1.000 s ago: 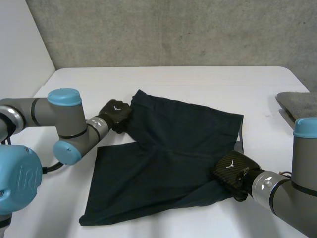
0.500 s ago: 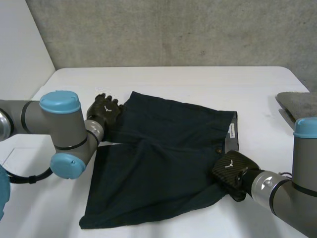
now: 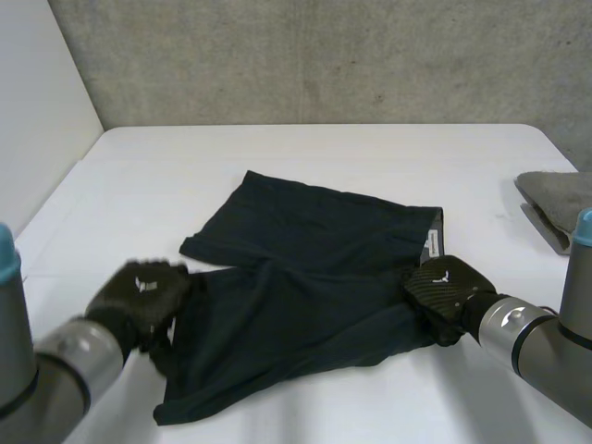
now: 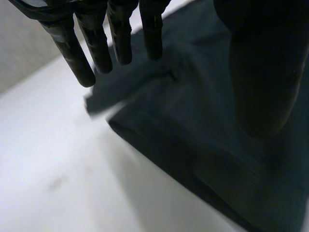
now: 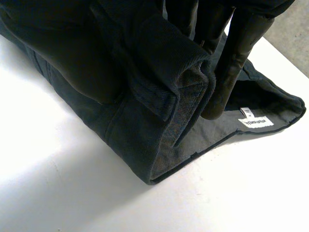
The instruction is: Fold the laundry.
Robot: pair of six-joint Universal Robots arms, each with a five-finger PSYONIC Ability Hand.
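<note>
The dark shorts (image 3: 305, 277) lay flat near the middle of the white bench (image 3: 277, 148), with the waistband at the robot's right side and a white label (image 5: 256, 121) showing on its inner face. The right hand (image 3: 442, 294) was at the near corner of the waistband, its fingers (image 5: 234, 58) and thumb clenched on a bunched fold of the cloth. The left hand (image 3: 141, 294) hung above the leg hem at the shorts' left edge, its fingers (image 4: 99, 46) straight, released and grasping nothing. A grey cloth (image 3: 555, 196) lay at the bench's right edge, well apart from the shorts.
</note>
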